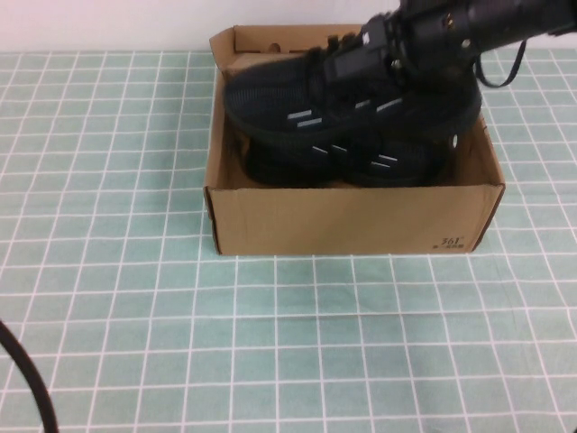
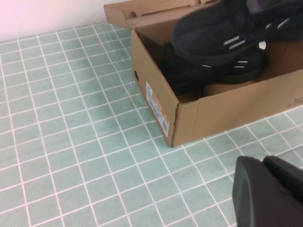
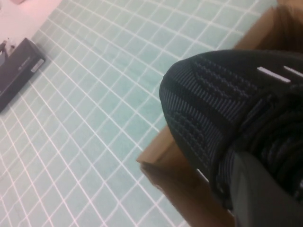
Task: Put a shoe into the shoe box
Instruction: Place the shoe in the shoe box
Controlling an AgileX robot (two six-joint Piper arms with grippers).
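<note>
The shoe (image 1: 297,104), a black mesh sneaker with short white dashes, hangs tilted over the open shoe box (image 1: 352,221), toe toward the box's left end. My right gripper (image 1: 379,56) is shut on the shoe at its collar, coming in from the upper right. In the right wrist view the shoe's toe (image 3: 213,94) fills the frame above the box's cardboard edge (image 3: 163,163), with one finger (image 3: 265,194) against the mesh. My left gripper (image 2: 263,161) is shut and holds nothing, high over the table in front of the box (image 2: 227,113), outside the high view.
A second black sneaker (image 1: 361,164) lies inside the box beneath the held one. The box's lid flap (image 1: 270,41) stands open at the back. A dark flat object (image 3: 19,68) lies on the green checked cloth far from the box. A black cable (image 1: 27,374) crosses the front left corner.
</note>
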